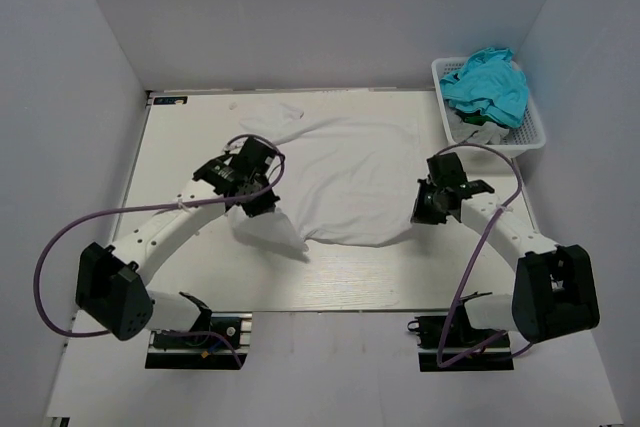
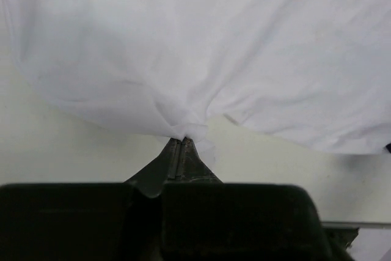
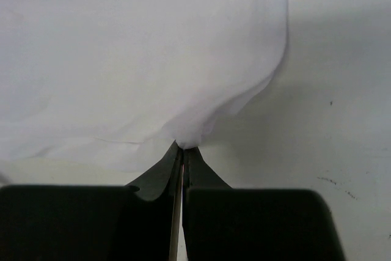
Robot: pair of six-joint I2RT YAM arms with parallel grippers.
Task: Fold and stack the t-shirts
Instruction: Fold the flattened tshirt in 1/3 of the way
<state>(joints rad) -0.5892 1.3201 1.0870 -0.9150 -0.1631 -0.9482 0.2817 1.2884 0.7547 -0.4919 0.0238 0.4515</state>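
– On the left of the table point(image 1: 350, 282), what has the left end effector point(image 1: 262, 203) got?

– A pinch of the t-shirt point(image 1: 350, 177). The left wrist view shows its fingers pressed together with no gap, and the white cloth gathers into a pucker at their tips. That near-left corner is raised and hangs off the table in a small tent.

– And which way does the shirt lie from there?

– Away and to the right. It spreads flat across the middle of the table, with a sleeve reaching toward the far-left corner. I judge its long axis to run left to right, though no collar or tag shows clearly enough to be sure.

– What about the right end effector point(image 1: 428, 209)?

– The same story, mirrored. It is closed tight on the near-right edge of the cloth, which bunches at its tips, and the shirt lies away and to its left.

– So which arm is nearer?

– Neither. Each holds its own near corner, with the shirt's body between and beyond them. I'd say any fold means carrying that near edge toward the far edge with both arms level, or the thin cloth will skew.

– Any containers?

– One, a white basket point(image 1: 537, 137) at the far-right corner, well apart from the shirt. A crumpled teal garment point(image 1: 488, 85) lies on top inside, with some white cloth under it.
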